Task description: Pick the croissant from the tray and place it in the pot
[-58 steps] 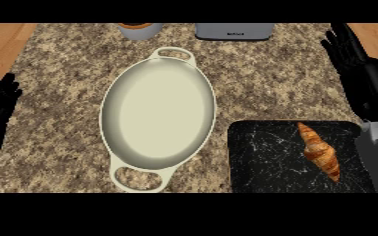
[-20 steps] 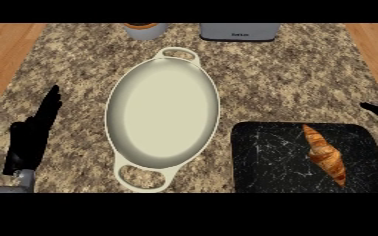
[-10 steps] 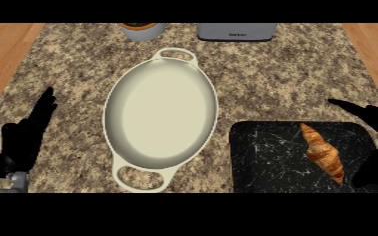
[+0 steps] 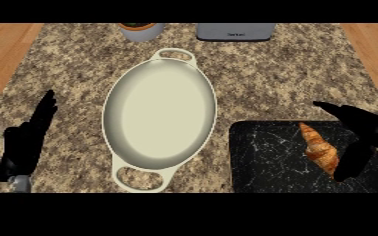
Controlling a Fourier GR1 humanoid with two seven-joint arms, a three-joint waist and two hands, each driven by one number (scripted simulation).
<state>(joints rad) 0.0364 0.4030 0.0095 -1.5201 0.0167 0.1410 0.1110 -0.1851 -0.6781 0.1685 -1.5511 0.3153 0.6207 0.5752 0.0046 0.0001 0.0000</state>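
Head view: the croissant (image 4: 319, 149) lies on the tray (image 4: 266, 155) right of the pot (image 4: 159, 115), its long axis running away from me. My right hand (image 4: 357, 130) is just right of it, fingers released. My left hand (image 4: 26, 142) rests open left of the pot.

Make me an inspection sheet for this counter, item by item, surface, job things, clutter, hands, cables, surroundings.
Surface: speckled granite counter, nothing spilled on it.
Job's things: croissant lies on the black marbled tray at lower right; the cream oval pot, a handle at each end, stands mid-counter and holds nothing.
Clutter: grey appliance and a grey cup along the far edge.
Hands: right hand open over the tray's right side, just beside the croissant; contact cannot be told. Left hand open at the left edge, fingers up, resting.
Cables: nothing seen.
Surroundings: wooden floor shows on both sides of the counter.
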